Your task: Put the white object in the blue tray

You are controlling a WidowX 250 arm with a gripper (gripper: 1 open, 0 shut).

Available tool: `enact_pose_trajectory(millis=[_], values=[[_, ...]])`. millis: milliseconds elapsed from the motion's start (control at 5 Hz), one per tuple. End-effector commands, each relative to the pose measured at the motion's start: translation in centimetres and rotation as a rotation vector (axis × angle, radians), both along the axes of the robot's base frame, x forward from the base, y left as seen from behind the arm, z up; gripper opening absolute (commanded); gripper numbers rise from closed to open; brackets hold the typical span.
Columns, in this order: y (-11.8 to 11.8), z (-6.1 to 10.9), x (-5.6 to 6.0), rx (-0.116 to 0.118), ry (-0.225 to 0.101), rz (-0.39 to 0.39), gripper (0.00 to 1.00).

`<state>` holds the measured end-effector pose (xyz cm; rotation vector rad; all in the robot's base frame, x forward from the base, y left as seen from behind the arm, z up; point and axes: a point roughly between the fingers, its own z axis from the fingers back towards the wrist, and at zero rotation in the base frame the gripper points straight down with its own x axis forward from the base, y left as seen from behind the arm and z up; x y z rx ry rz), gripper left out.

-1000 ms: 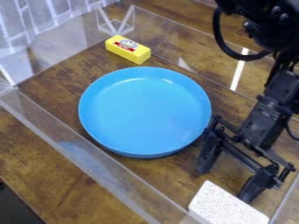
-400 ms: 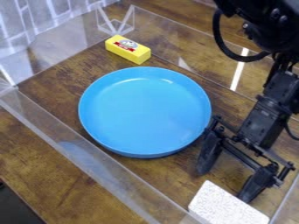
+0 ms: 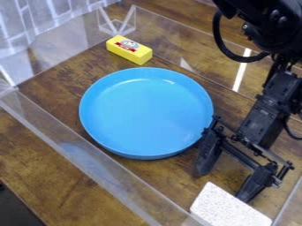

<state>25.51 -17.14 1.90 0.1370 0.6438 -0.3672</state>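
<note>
A: Where was the white object?
B: At the bottom edge of the view on the wooden table, just below the gripper and apart from the blue tray.
A: And the gripper?
B: Its jaws stood wide apart, empty, just right of the tray's rim.
A: Anything else?
B: A yellow block with a red label lay beyond the tray
</note>
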Motion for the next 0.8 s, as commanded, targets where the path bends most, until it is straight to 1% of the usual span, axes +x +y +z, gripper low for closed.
enact_pose_trajectory(millis=[0,600], values=[[0.22,0.56,-0.84,0.004,0.057,-0.04,1.0],[-0.17,0.69,-1.0,0.004,0.088,-0.049,1.0]])
